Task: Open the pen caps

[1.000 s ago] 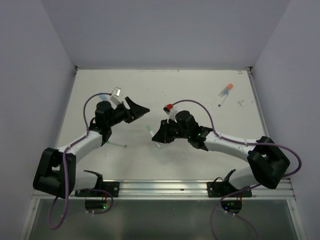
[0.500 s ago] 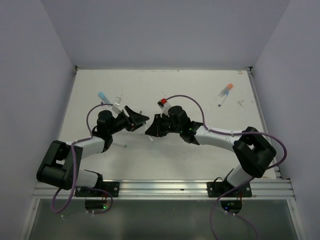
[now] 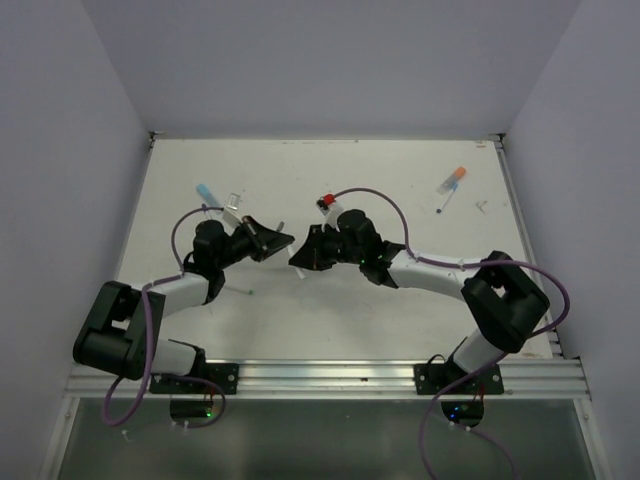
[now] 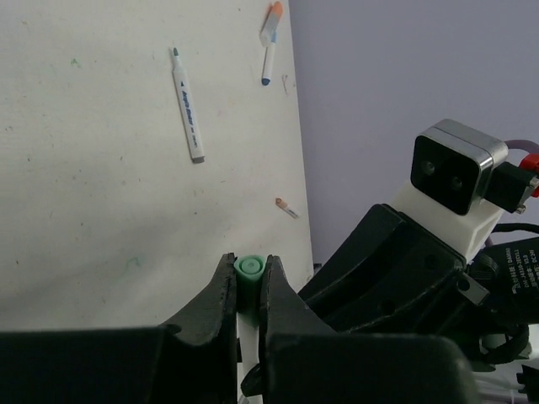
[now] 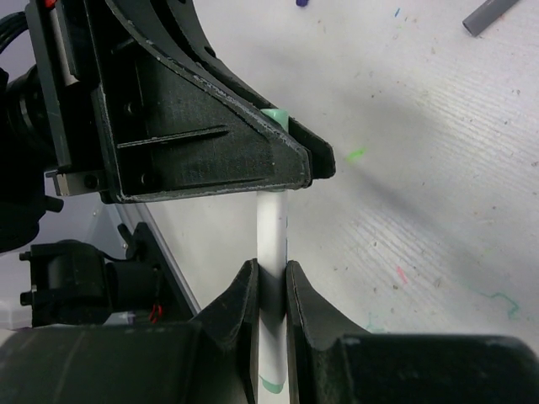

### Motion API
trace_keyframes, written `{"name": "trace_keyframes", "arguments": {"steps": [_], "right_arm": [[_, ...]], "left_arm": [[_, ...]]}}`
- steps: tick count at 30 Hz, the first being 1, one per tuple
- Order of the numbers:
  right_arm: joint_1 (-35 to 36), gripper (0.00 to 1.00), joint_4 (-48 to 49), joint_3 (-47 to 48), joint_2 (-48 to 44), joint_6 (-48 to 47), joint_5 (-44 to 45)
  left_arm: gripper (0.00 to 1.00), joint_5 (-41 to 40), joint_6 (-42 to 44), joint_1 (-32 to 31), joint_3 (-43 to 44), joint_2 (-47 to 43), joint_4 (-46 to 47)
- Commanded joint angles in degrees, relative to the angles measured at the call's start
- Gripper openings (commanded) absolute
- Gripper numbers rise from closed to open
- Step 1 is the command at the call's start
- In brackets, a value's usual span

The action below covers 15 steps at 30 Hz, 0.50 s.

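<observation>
Walls [image 3: 330, 60] of pale lilac box in the white table [image 3: 380, 180] on three sides. Its top is scuffed and flecked with green and red ink, plainest in the right wrist view. Across it the left arm [image 3: 170, 290] and right arm [image 3: 440, 270] reach inward and meet nose to nose near the middle.

The right gripper [image 5: 271, 286] has its jaws drawn in narrow on the white barrel [image 5: 272, 227] of a pen, held clear of the table as far as I can judge. The left gripper [image 4: 249, 286] is pinched tight on that pen's green cap [image 4: 249, 268], with only the cap's end peeping out between the fingers. From where I stand the cap looks seated on the barrel, so I'd say the pull has not been made. Both grips are set, and drawing them apart along the pen's line is what remains.

The wider job looks partly done at best. Far right, the orange cap [image 3: 459, 172] seems to sit on its marker [image 3: 446, 186], and the light blue cap [image 3: 205, 189] behind the left arm looks likewise unopened. A thin white pen [image 4: 187, 105] lies with its teal tip bare, so that one is probably finished. A tiny green speck [image 3: 248, 291] by the left arm is the end of another thin white pen.
</observation>
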Motion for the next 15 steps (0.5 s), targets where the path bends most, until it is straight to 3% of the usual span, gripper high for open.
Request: {"name": "trace_keyframes", "arguments": {"steps": [1, 4, 5, 6, 8, 9, 10, 15], "right_arm": [[-1.3, 0.0, 2.2, -0.14, 0.15, 1.34, 1.36], [-0.96, 0.0, 0.01, 0.56, -0.03, -1.19, 3.98], [0.44, 0.0, -8.96, 1.87, -0.9, -7.73, 15.49], [6.63, 0.0, -14.54, 5.8, -1.08, -12.14, 25.43], [12.3, 0.0, -24.02, 9.51, 3.1, -22.15, 50.19], [14.23, 0.0, -27.3, 13.27, 4.79, -22.9, 55.02], [14.86, 0.0, -28.64, 14.18, 6.46, -24.04, 58.11], [15.74, 0.0, -30.41, 15.15, 8.85, -26.16, 63.58]], "left_arm": [[0.0, 1.43, 3.33, -0.11, 1.69, -0.89, -1.75], [0.0, -3.66, 7.46, -0.11, 6.33, -1.59, -12.55], [0.0, -8.02, 8.17, -0.11, 7.48, -1.94, -15.53], [0.0, -9.55, 8.7, -0.11, 8.63, -2.03, -20.0], [0.0, -12.8, 8.36, -0.03, 12.75, -0.72, -22.15], [0.0, -12.73, 9.05, 0.32, 15.47, 0.94, -23.72], [0.0, -11.42, 10.01, 0.85, 22.37, 6.09, -26.43], [0.0, -8.07, 10.46, 5.5, 33.77, 13.61, -31.11]]}}
